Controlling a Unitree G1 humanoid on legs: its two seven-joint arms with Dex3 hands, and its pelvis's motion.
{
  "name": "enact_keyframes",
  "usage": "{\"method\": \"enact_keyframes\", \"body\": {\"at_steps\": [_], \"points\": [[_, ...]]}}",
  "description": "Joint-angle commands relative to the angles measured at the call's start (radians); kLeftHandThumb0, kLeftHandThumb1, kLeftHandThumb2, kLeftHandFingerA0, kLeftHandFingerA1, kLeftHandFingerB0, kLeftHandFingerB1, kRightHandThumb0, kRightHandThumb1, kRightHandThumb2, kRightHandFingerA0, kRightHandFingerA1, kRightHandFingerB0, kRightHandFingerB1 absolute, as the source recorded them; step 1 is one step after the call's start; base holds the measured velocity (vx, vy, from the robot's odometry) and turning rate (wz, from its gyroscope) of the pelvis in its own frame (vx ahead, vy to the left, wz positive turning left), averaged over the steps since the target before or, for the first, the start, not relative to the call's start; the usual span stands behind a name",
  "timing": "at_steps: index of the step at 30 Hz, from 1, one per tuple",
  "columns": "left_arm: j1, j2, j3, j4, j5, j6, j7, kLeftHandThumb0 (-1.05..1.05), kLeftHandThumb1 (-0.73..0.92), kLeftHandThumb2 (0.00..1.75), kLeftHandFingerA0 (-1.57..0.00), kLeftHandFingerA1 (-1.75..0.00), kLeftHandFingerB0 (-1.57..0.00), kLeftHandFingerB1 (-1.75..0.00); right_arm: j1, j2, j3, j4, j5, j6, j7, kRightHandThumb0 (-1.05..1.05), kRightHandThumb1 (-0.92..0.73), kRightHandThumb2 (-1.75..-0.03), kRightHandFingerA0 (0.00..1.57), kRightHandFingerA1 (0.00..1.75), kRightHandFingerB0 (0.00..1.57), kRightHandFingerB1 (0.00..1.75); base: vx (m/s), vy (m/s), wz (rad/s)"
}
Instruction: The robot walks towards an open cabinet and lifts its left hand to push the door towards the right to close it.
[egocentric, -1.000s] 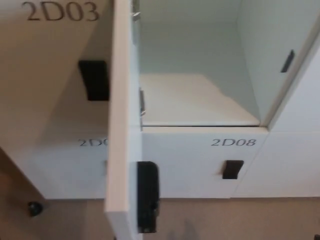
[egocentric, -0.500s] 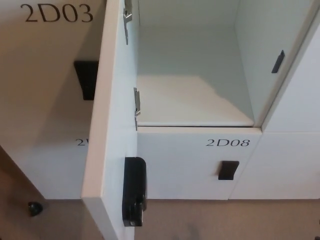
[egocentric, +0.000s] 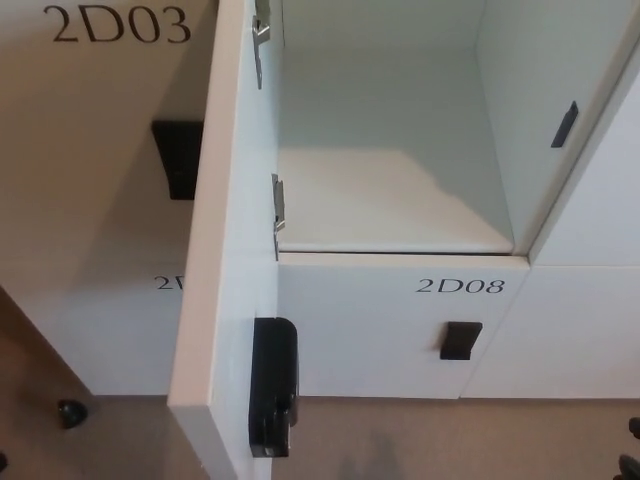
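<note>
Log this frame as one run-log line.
phase: approach | cabinet door: open, edge-on | compartment: empty | door lock: untouched | left hand: not in view | right hand: fingertips in view at the lower right edge

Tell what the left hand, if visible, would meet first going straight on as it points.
The left hand is not in view, so its heading cannot be told. Entering from the left and pushing right, it would probably meet the open cabinet door first.

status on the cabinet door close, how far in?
Done: the approach. The robot stands right at the open compartment, with the door edge-on just in front of the camera. In hand: nothing visible; only the right hand's fingertips are in view, and nothing touches the door. Left: raising the left hand and pushing the door right until it covers the opening above locker 2D08. The push has not started.
</note>
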Motion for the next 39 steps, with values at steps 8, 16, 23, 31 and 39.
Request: {"method": "enact_keyframes", "body": {"at_steps": [8,16,23,31,39], "points": [[-0.16,-0.283,-0.279,-0.599,0.132,0.133,0.182,-0.23,0.68,0.6,-0.42,-0.39,-0.34,-0.35,0.063,-0.009,0.022,-0.041,-0.02,-0.011,-0.006,-0.29,-0.6,-0.58,0.8,0.52,0.59,0.48,0.0,0.0,0.0],[-0.482,-0.733,-0.58,-0.651,0.214,0.264,0.329,-0.27,0.65,0.59,-0.59,-0.43,-0.46,-0.38,0.076,0.005,0.033,-0.07,-0.025,-0.015,-0.022,-0.3,-0.59,-0.57,0.81,0.52,0.6,0.48,0.0,0.0,0.0],[-0.622,-1.238,-1.157,-0.293,0.403,0.178,0.316,-0.37,0.62,0.6,-0.78,-0.5,-0.68,-0.42,0.092,-0.014,0.057,-0.111,-0.054,-0.07,-0.011,-0.38,-0.54,-0.56,0.86,0.57,0.64,0.49,0.0,-0.011,0.23],[-0.564,-1.342,-1.708,-0.165,0.173,0.219,0.086,-0.42,0.65,0.6,-0.74,-0.51,-0.68,-0.42,0.083,0.006,0.084,-0.149,-0.08,-0.042,-0.044,-0.31,-0.58,-0.57,0.87,0.56,0.65,0.5,0.0,0.001,0.08],[-0.608,-1.315,-1.51,-0.097,0.288,0.184,0.037,-0.42,0.68,0.61,-0.73,-0.62,-0.65,-0.4,0.061,0.003,0.074,-0.102,-0.061,-0.052,-0.028,-0.32,-0.54,-0.56,0.87,0.55,0.64,0.51,0.0,0.0,0.0]]}}
